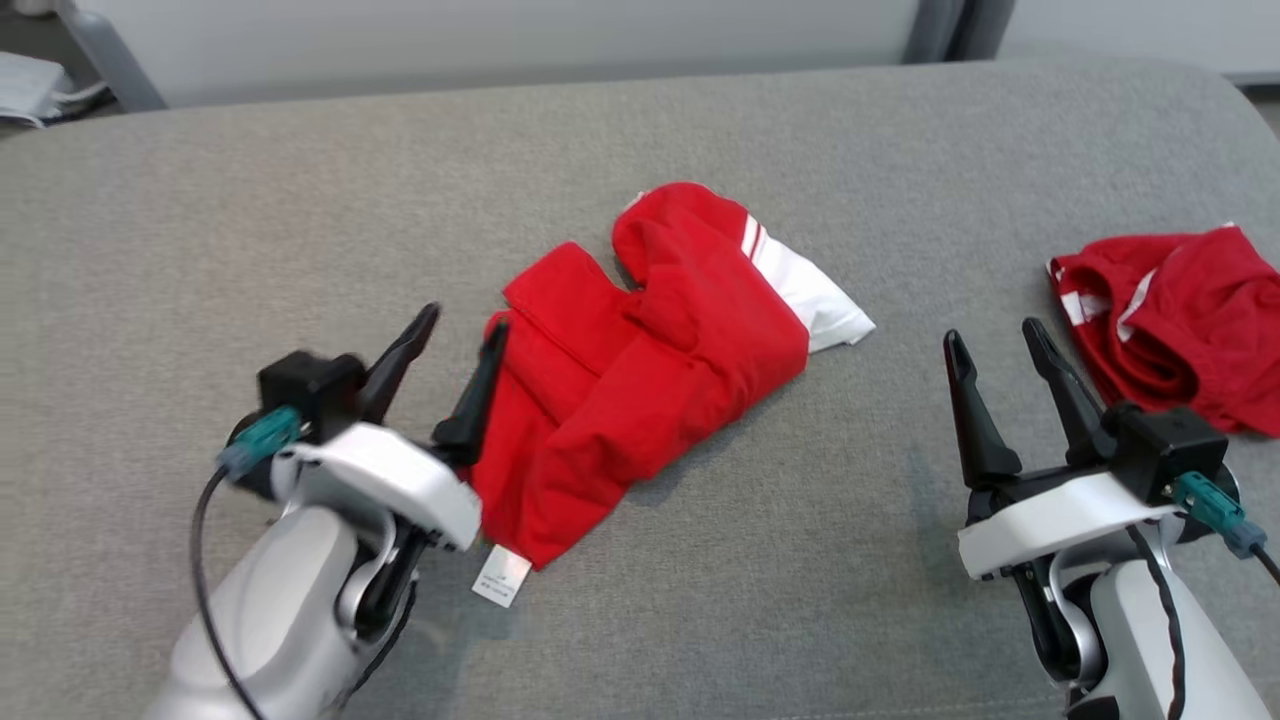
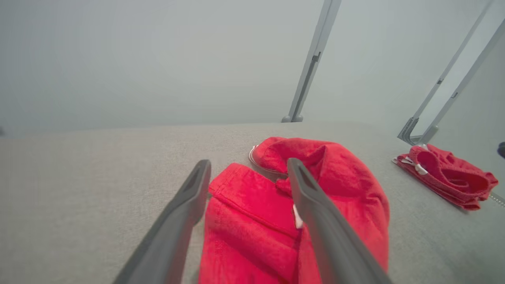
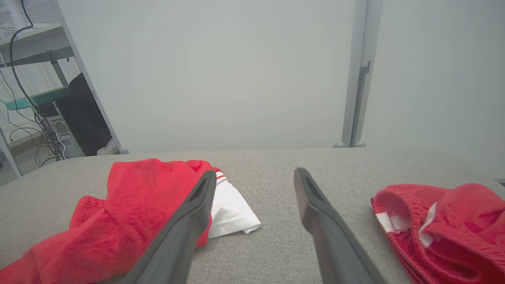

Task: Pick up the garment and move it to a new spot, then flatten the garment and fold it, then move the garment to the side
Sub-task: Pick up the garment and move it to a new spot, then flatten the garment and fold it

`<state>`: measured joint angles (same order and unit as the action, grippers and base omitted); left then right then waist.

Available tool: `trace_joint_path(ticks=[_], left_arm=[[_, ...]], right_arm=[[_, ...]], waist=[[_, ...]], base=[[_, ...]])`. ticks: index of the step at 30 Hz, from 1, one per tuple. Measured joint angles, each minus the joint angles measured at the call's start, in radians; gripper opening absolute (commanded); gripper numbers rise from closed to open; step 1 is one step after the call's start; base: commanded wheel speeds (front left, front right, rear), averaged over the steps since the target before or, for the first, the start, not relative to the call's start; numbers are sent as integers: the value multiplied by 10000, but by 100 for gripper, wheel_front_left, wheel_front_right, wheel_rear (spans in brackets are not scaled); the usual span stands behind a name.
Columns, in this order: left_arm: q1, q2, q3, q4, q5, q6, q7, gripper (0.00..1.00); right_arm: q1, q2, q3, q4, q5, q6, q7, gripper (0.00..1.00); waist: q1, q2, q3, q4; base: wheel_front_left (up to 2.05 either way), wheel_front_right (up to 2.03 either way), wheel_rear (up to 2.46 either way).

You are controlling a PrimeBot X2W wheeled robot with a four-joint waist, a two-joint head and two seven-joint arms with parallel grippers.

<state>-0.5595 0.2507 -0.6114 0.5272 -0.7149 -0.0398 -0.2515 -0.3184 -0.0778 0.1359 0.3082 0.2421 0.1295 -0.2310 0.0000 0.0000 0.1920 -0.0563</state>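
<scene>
A red garment (image 1: 650,350) with a white, red-striped part lies crumpled on the middle of the grey fabric surface (image 1: 300,200). A small white label sticks out at its near end. My left gripper (image 1: 463,320) hovers open at the garment's left edge, gripping nothing. In the left wrist view the garment (image 2: 252,221) lies under and between the spread fingers of the left gripper (image 2: 248,163). My right gripper (image 1: 991,335) stands open over bare surface to the garment's right. The right wrist view has the garment (image 3: 138,197) left of the right gripper (image 3: 255,173).
A second red garment (image 1: 1180,320) with white trim lies bunched at the right edge, just beyond my right gripper; it also appears in the wrist views (image 2: 449,179) (image 3: 446,221). Grey posts (image 3: 357,79) and a pale wall stand behind the surface.
</scene>
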Motion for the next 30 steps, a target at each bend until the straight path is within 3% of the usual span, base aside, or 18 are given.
trace_joint_path(ticks=[8,16,20,30], left_arm=[[1921,73,2144,-828,1227,142,0,100],[3587,-359,3578,-1365,2104,138,0,100],[4385,-790,3927,-1179,2416,-192,0,100],[4513,-1457,4105,-709,2970,-648,0,100]], right_arm=[[533,-104,-180,29,75,0,13,100],[1128,-138,-242,67,132,0,17,100],[1272,-151,-207,61,132,0,98,100],[1075,-245,667,380,113,0,476,100]], waist=[[0,0,-791,558],[0,0,-1381,879],[0,0,-1425,920],[0,0,-1230,1050]], base=[[0,0,0],[0,0,0],[0,0,0],[0,0,0]])
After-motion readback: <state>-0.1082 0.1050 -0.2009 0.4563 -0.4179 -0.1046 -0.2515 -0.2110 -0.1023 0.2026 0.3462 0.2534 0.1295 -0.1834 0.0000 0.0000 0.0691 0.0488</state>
